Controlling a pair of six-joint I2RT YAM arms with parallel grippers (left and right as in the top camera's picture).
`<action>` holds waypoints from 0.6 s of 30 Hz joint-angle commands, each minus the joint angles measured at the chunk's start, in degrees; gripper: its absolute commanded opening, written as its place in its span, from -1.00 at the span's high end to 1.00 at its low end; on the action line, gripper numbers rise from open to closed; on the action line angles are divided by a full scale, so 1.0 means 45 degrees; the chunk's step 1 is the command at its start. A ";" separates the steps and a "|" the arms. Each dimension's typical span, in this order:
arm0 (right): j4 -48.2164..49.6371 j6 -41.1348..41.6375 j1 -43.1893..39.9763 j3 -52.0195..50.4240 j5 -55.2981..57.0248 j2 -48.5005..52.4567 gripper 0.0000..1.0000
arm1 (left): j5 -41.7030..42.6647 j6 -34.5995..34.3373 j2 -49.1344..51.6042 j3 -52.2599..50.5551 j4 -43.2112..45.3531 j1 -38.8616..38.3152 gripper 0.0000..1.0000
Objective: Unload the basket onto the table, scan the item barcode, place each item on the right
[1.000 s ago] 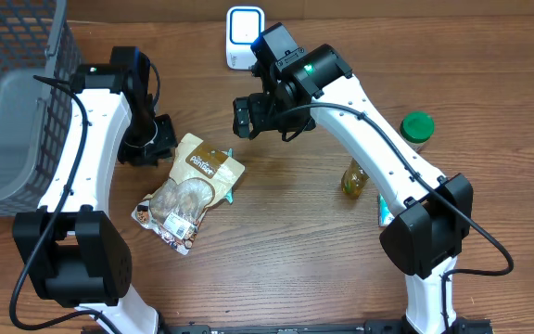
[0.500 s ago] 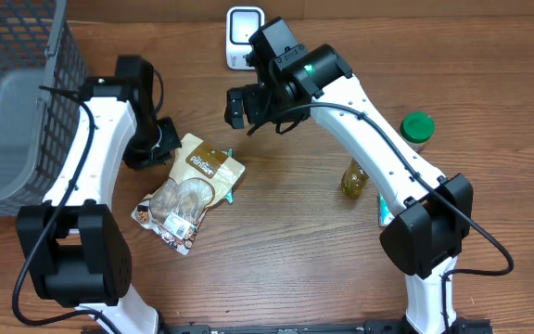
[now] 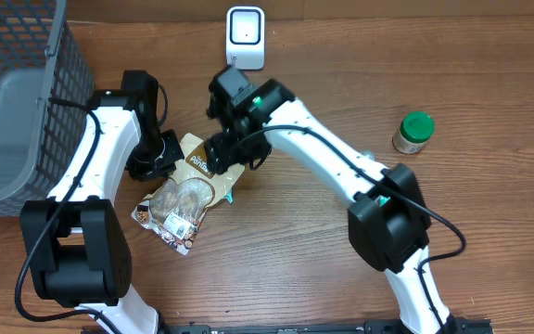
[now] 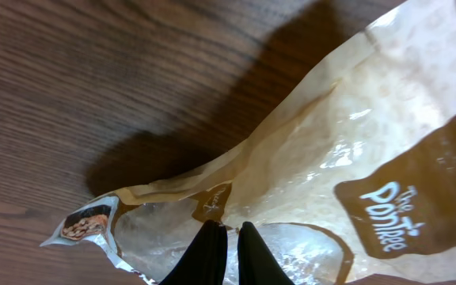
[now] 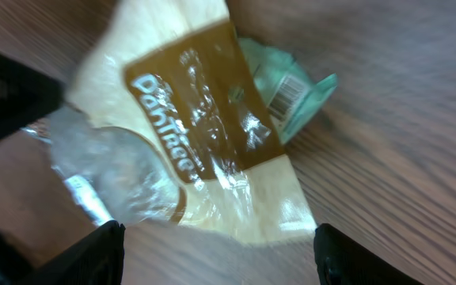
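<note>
snack bag [image 3: 185,199] is tan and brown, jar lid [image 3: 418,124] green, basket [image 3: 26,37] grey mesh, scanner [image 3: 246,35] white.

Two arms meet over the middle of the scene. The left arm [image 3: 95,153] rises from its base at the near left and bends inward, the left claw [image 3: 162,151] pointed downward, its fingers [image 4: 209,252] pressed nearly together with only a sliver between them. The right arm [image 3: 327,167] reaches from the near right base well across to the left, wrist tipped down. The right claw [image 3: 235,148] hangs just beside the left one, jaws spread wide.
</note>
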 commanded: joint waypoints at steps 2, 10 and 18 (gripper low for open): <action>0.0933 -0.0311 -0.0058 -0.0884 -0.0068 0.0121 -0.46 | -0.0141 -0.0029 0.0010 -0.0384 0.0155 -0.0005 0.80; 0.2730 -0.0311 -0.0053 -0.2477 -0.0325 0.0131 -0.47 | -0.0136 -0.0034 0.0010 -0.0500 0.0287 -0.0005 0.81; 0.2856 -0.0311 -0.0068 -0.2637 -0.0612 0.0126 0.50 | -0.0121 -0.0034 0.0010 -0.0500 0.0296 -0.0005 0.81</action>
